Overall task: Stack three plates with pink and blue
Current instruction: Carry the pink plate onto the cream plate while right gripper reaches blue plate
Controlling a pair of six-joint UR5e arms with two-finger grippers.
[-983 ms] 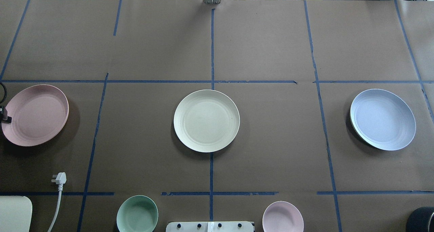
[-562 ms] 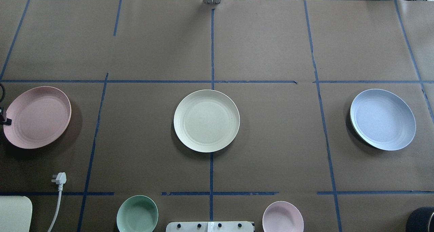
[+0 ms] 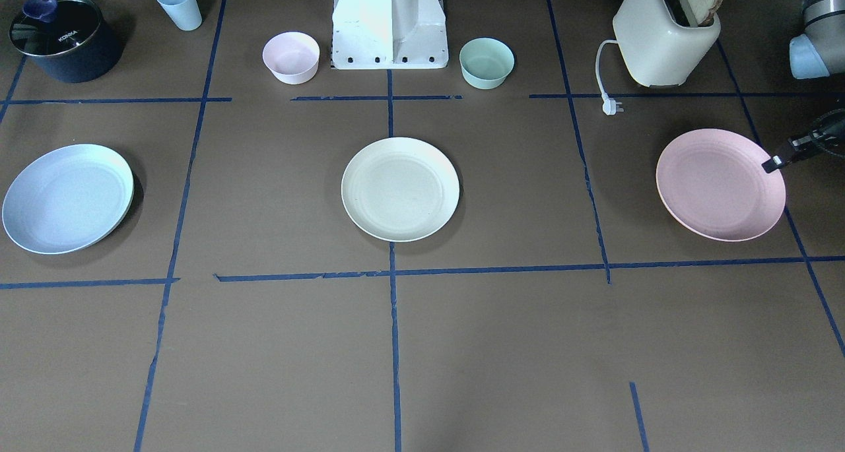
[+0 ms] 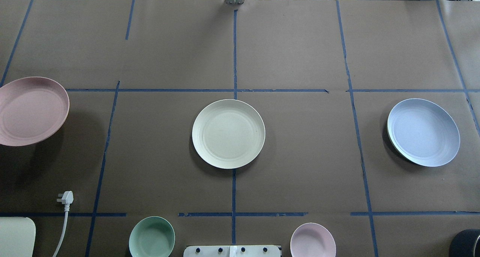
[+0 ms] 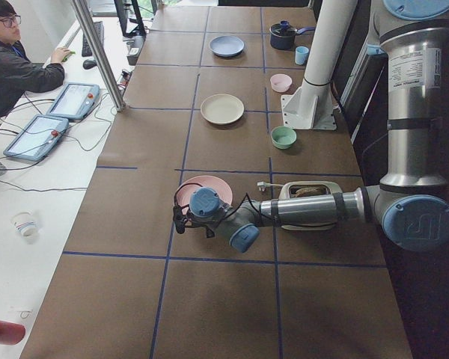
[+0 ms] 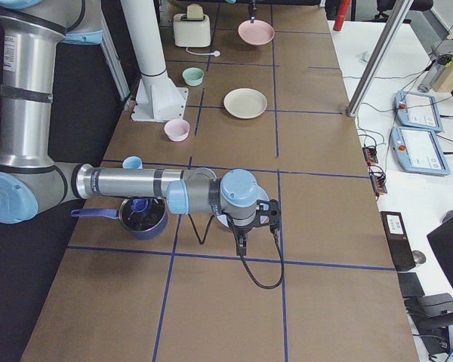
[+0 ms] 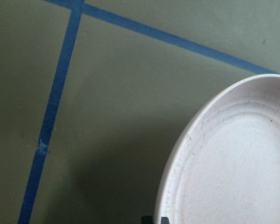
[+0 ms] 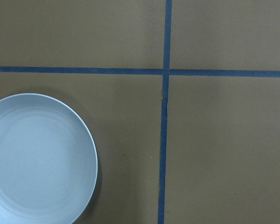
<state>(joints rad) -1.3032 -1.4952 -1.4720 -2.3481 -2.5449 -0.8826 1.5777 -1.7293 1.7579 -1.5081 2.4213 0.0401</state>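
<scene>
- Front-facing view: the left gripper (image 3: 774, 163) is pinched narrow on the outer rim of the pale pink round plastic plate (image 3: 719, 185), at the robot's left end of the brown paper-covered table (image 3: 462, 346). The cream-white round plastic plate (image 3: 400, 188) sits at the centre, well apart, toward the robot's right from the pincer. The light blue round plastic plate (image 3: 66, 198) lies beyond it at the far end. The only legible writing is "KONKA" on the lid of the dark saucepan (image 3: 59, 36).
- Overhead view: the pink plate (image 4: 32, 110) throws its shadow well off to one side, so I judge it clear of the table. The gripper is out of frame. All three plates lie in one row along the table's length, so the carry to the cream plate (image 4: 228, 134) looks like a straight sideways run.
- Exterior left view: the near arm stretches low, its wrist over the pink plate's (image 5: 223, 187) edge. This arm is much the nearer to that plate.
- Exterior right view: the right gripper (image 6: 245, 237) hangs low at the blue plate's end. I cannot make out that plate behind the wrist, nor tell how wide the jaws stand.
- Left wrist view: the pink plate (image 7: 233, 163) fills the lower right, its rim running into a dark fingertip (image 7: 148, 220) at the bottom edge.
- Right wrist view: the blue plate (image 8: 37, 158) lies flat at lower left. No fingers show.
</scene>
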